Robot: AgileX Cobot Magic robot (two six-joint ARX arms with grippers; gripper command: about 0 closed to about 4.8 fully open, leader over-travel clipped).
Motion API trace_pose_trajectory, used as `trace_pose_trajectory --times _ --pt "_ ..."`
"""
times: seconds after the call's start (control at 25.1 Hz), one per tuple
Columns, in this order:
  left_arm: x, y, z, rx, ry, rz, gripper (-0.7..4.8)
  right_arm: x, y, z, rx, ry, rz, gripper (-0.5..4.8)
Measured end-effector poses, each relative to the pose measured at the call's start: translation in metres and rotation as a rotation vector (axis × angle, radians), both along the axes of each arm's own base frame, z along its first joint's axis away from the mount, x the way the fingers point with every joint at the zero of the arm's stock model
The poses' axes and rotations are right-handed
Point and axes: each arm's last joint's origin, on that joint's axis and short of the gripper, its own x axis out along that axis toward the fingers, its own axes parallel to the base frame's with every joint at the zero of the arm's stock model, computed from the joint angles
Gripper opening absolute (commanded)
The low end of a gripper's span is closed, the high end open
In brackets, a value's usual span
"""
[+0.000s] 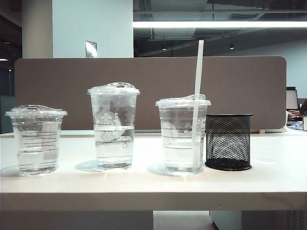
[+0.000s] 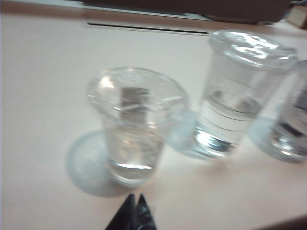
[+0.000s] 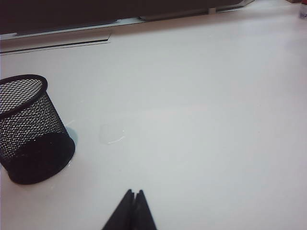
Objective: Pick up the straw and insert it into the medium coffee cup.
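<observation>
Nearest the lens, the table (image 1: 144,184) edge, and on it the short cup (image 1: 37,139), the tall logo cup (image 1: 114,127), then the medium coffee cup (image 1: 183,135) with the straw (image 1: 198,72) standing in it, touching the black mesh holder (image 1: 229,142). The left gripper (image 2: 135,197) hangs near the short cup, fingertips pressed together — the right gripper (image 3: 135,192), likewise pinched closed on nothing, sits over bare table near the holder.

Straw (image 1: 198,86): long, thin, white, standing nearly upright through the lid, rising well above it. Medium coffee cup (image 1: 182,136): clear, lidded, partly filled with clear liquid, sitting upright on the tabletop (image 1: 268,177).
</observation>
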Motion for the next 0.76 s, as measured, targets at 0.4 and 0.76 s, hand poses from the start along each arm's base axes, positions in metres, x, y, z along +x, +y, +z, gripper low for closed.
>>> trace_pose_trajectory --times 0.4,0.76 --pt "0.007 0.011 -0.015 0.057 -0.037 0.259 -0.03 0.000 0.000 0.000 0.000 0.000 0.000 0.00" --pt "0.007 0.011 -0.015 0.065 -0.038 0.265 -0.03 0.000 0.000 0.000 0.000 0.000 0.000 0.00"
